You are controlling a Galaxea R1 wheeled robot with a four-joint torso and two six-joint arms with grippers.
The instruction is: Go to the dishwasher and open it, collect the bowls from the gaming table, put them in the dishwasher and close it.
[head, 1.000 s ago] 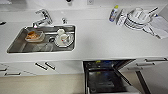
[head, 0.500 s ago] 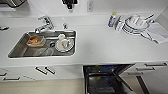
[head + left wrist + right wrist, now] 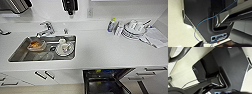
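So the white countertop [image 3: 100, 50] ran the full width in the head view, smooth and matte, with the dishwasher [image 3: 107, 81] tucked under it, right of centre. Its door was down, dark cavity and racks showing, long axis running along the cabinet front. It sat below and right of centre, so I'd guess the right arm was nearer. Couldn't tell whether either gripper's fingers were open or closed. The stainless sink [image 3: 43, 48] sat to the left, holding a white bowl [image 3: 65, 47] and a clear container [image 3: 36, 45]. Stacked white dishes [image 3: 133, 28] sat far right, and a chrome tap [image 3: 46, 28] stood behind the sink.
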